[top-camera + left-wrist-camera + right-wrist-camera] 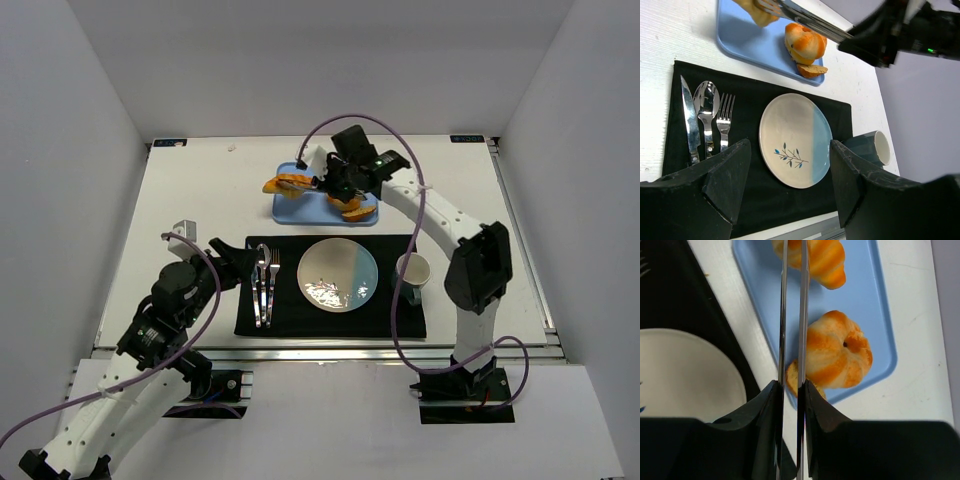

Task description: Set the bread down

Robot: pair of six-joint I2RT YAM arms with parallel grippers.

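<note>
Bread (824, 262) partly beyond top edge

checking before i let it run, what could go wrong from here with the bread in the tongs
1. The bread seems pinched only between the thin tongs that the right gripper clamps. It could twist or slip out on the way to the plate.
2. The round bun lies right beside the tong blades, so a sideways swing might knock it off the blue tray.

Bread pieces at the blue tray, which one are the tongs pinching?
The long croissant-shaped bread, caught at the tips of the tongs. The round striped bun and the small brown slice lie on the blue tray, outside the blades.
</note>
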